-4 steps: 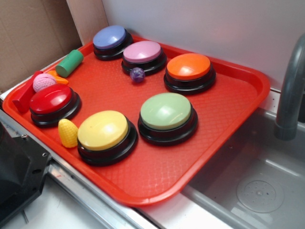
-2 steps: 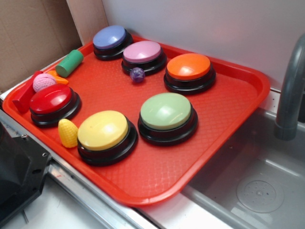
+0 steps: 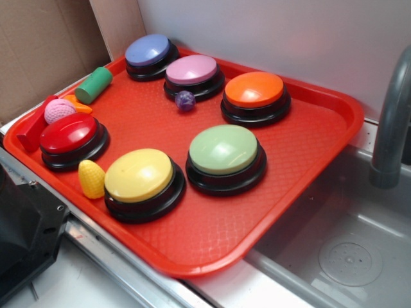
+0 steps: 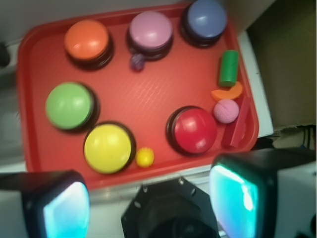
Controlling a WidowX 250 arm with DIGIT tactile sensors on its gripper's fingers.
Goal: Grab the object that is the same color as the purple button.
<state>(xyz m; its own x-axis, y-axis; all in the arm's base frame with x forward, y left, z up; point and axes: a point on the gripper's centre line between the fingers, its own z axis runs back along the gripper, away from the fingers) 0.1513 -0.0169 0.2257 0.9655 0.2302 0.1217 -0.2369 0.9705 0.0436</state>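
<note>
The object, a small dark purple marbled ball (image 3: 185, 100), lies on the red tray (image 3: 321, 135) just in front of the purple button (image 3: 192, 70), a lilac dome on a black base. The wrist view looks down from high up and shows the ball (image 4: 137, 61) touching the front of the purple button (image 4: 150, 29) near the tray's far edge. My gripper (image 4: 148, 203) hangs over the counter outside the tray's near edge, far from the ball. It is open, its two fingers (image 4: 64, 208) wide apart with nothing between them. The exterior view does not show the gripper.
Blue (image 3: 148, 51), orange (image 3: 254, 90), green (image 3: 223, 151), yellow (image 3: 139, 176) and red (image 3: 68, 133) buttons share the tray. A green cylinder (image 3: 94, 85), pink knitted ball (image 3: 59, 110), yellow corn (image 3: 91, 178) and red block (image 3: 31, 136) sit at the left. The black robot base (image 3: 26, 237) is at lower left, a sink (image 3: 347, 256) at right.
</note>
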